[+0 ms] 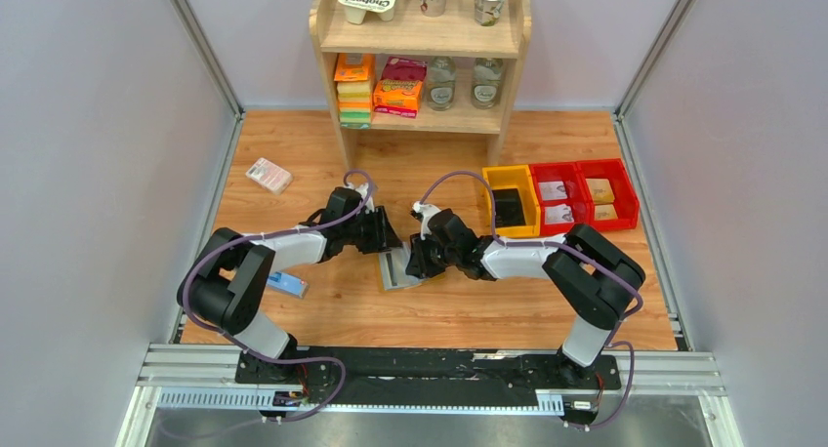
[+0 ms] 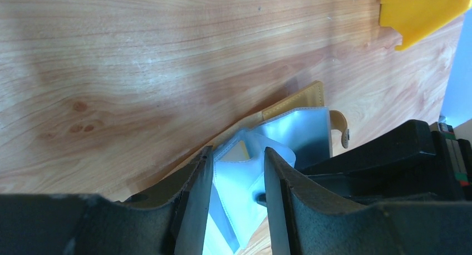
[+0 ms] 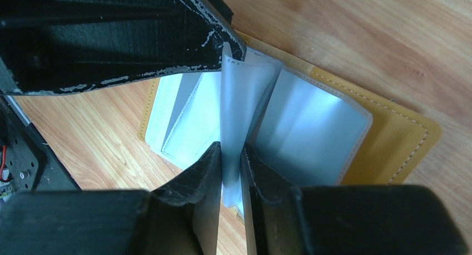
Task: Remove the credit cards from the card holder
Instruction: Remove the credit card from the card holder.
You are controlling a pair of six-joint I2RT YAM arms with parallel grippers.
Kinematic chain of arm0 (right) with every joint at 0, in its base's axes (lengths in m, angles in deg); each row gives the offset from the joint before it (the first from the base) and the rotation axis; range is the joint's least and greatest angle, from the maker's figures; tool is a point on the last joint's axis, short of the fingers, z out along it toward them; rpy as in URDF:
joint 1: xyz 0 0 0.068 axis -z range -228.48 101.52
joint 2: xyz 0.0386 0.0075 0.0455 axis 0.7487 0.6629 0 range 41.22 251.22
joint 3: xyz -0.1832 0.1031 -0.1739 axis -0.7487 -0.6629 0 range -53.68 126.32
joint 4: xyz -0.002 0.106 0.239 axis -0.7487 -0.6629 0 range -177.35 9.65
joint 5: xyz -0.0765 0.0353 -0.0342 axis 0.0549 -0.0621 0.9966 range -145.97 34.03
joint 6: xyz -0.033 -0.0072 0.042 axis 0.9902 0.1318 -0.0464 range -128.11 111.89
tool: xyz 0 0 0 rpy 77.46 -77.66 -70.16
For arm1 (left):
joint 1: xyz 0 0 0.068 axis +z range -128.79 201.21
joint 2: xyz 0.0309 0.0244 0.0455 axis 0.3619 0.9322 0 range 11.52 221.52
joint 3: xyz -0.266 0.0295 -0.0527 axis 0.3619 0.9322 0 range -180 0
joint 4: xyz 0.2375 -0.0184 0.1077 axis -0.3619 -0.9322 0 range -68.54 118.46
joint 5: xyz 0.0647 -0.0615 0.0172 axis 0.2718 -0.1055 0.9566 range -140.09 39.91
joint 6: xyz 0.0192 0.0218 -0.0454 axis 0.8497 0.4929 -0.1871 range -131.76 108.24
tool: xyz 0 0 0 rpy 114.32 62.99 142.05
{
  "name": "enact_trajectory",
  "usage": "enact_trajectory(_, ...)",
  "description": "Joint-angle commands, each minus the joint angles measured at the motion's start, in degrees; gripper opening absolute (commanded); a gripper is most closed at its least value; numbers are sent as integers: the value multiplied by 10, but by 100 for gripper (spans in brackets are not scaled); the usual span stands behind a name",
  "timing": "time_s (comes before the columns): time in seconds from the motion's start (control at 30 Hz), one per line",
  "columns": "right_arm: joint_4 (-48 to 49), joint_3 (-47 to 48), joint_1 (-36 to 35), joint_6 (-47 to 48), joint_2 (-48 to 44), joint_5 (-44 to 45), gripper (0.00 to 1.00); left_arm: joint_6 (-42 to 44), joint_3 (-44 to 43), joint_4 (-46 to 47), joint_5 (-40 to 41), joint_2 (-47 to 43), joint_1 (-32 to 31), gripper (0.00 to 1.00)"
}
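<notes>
My right hand (image 3: 231,150) pinches the card holder (image 1: 398,268) by one of its clear inner leaves, fingers pressed close on it. The holder lies open on the bench (image 1: 469,310) at mid-frame of the top view. My left hand (image 2: 238,153) stands half spread astride other leaves, and both arms reach in low from either side.

- The table (image 1: 459,315) had a light, orange-toned wood-grain top, walled in by pale panels on three sides.
- A card holder (image 1: 394,271) lay open near its middle, tan cover flat on the wood, grey-blue sleeves fanned upward.
- A small blue bar (image 1: 289,284) lay well to the left of it.
- A pink-white packet (image 1: 269,175) lay farther back on the left.
- A wooden shelf unit (image 1: 420,49) stood at the far edge.
- A yellow bin (image 1: 508,176) sat right of the unit, with two red bins (image 1: 584,166) beside it in a row, touching.
</notes>
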Motion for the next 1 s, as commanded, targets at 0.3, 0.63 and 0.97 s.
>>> enact_trajectory(0.3,-19,-19,3,-3,19,3,27,-26,-7,45,-81,-37,-4,44)
enact_trajectory(0.63,51,-51,9,-15,-16,-9,48,-38,7,58,-97,-5,-7,43)
enact_trajectory(0.97,59,-86,10,-10,-105,44,75,-73,-4,77,-124,8,-8,43)
